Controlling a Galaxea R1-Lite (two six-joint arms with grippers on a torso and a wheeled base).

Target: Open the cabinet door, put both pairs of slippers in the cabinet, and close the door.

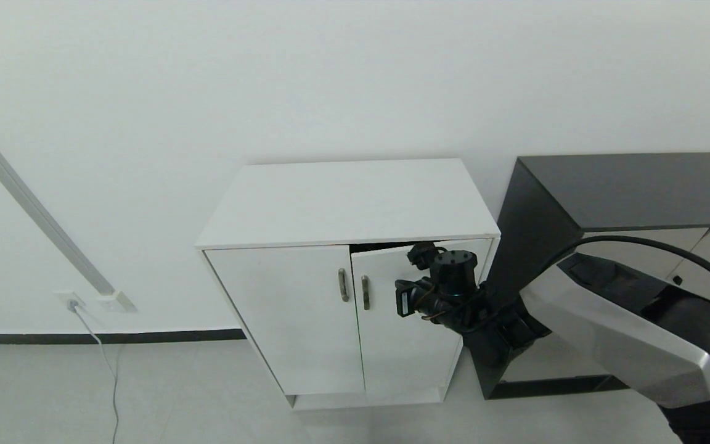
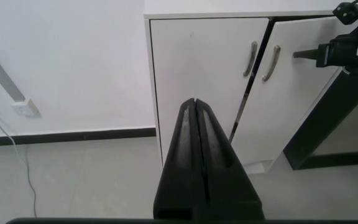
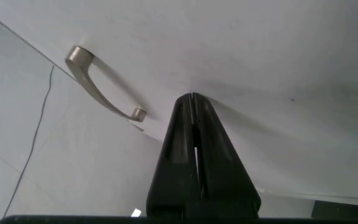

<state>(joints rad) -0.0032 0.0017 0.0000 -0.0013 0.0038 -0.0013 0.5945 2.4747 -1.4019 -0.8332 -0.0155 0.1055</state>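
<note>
L gripper (image 2: 194, 101): jaws closed, nothing held, kept near, well apart from cabinet (image 1: 346, 203). R gripper (image 3: 193, 97): jaws closed, nothing held, tip set at right door (image 1: 407, 351), just right of handle (image 1: 365, 292). Door shown slightly ajar; cabinet backed against far wall (image 1: 330, 74).

i see the cabinet (image 1: 346, 203) in smooth white panels, matt, laminate by the look. its door handles (image 1: 365, 292) look like brushed metal, satin rather than shiny. at three o'clock of it a dark unit (image 1: 632, 191) is matt on top and plain, pale, in front. the left gripper (image 2: 194, 102) and right gripper (image 3: 194, 96) look like matt black plastic. the floor (image 1: 145, 394) is smooth, faintly sheened.
</note>
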